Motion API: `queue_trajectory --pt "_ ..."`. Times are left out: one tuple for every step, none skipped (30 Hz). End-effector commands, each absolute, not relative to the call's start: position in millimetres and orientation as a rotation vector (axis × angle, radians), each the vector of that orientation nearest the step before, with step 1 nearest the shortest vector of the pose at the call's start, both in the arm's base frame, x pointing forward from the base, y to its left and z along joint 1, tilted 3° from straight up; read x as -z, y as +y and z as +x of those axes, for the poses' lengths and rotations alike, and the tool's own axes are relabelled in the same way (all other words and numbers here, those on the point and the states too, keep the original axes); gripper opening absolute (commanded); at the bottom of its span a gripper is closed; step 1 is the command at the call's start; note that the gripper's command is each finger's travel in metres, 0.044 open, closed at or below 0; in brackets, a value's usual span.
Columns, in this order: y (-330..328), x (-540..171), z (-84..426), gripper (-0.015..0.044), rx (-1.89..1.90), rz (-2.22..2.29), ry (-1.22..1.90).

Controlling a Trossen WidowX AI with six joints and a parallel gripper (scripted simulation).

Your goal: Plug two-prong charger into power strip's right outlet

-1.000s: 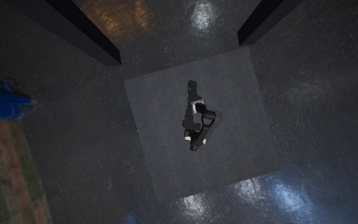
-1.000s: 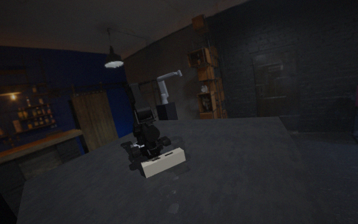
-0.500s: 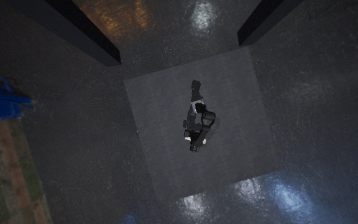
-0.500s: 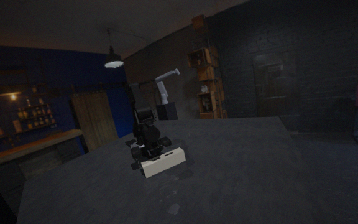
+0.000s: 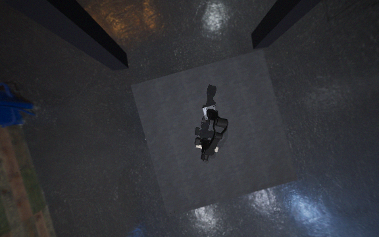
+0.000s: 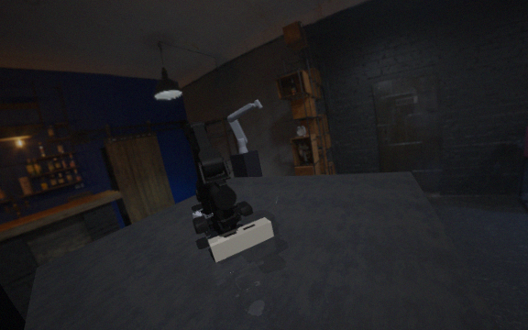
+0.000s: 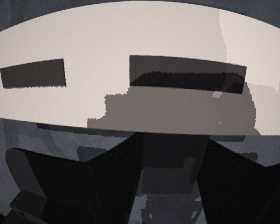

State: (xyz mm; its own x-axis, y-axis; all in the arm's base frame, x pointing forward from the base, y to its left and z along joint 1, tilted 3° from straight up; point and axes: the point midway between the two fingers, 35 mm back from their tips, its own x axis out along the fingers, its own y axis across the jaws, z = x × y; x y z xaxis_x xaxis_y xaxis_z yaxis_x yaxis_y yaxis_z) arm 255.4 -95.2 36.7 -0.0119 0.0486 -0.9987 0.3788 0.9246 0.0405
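One arm (image 6: 213, 183) works on the dark table (image 6: 360, 238), and one cream power strip (image 6: 242, 238) lies on that table. The wrist view shows the strip's top face carrying two dark outlet slots: a short one at the left (image 7: 32, 74) and a longer one right of centre (image 7: 187, 75).

The single gripper (image 6: 222, 225) points down at the strip, its two dark fingers framing the lower part of the wrist view. The jaws are partly closed and clamped on something between them, which is the one two-prong charger (image 7: 165, 183), a dark body seen only dimly between the fingers. Its prongs cannot be made out in any view.

The charger sits directly under the gripper, at the near edge of the strip and just below the longer slot in the wrist view. Its shadow falls across that slot. Whether the prongs touch or enter the slot cannot be told.

From above, the arm (image 5: 214, 131) covers most of the strip, with only small pale ends (image 5: 197, 144) showing on either side.
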Motion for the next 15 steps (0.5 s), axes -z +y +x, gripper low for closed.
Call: queue_trajectory --pt "-98.2 -36.7 263.3 0.0000 0.274 0.337 1.537" --pt "-98.1 -36.7 263.2 0.0000 0.274 0.337 1.537" --pt "-98.1 -36.6 263.1 0.0000 0.274 0.337 1.537" --pt "-98.0 -36.6 263.0 0.0000 0.274 0.337 1.537" --pt "-98.0 -36.6 262.9 0.0000 0.274 0.337 1.537" --pt "-97.9 -36.6 262.7 0.0000 0.274 0.337 1.537" --pt "-97.9 -36.6 262.6 0.0000 0.274 0.337 1.537" --pt "-97.8 -36.6 262.5 0.0000 0.274 0.337 1.537" --pt "-97.8 -36.6 262.4 0.0000 0.274 0.337 1.537" --pt "-97.7 -36.6 262.2 0.0000 0.274 0.337 1.537" --pt "-97.7 -36.6 262.1 0.0000 0.274 0.337 1.537" --pt "-97.6 -36.6 262.0 0.0000 0.274 0.337 1.537" --pt "-97.6 -36.6 261.9 0.0000 0.274 0.337 1.537" --pt "-97.5 -36.6 261.8 0.0000 0.274 0.337 1.537" --pt "-97.5 -36.6 261.6 0.0000 0.274 0.337 1.537"
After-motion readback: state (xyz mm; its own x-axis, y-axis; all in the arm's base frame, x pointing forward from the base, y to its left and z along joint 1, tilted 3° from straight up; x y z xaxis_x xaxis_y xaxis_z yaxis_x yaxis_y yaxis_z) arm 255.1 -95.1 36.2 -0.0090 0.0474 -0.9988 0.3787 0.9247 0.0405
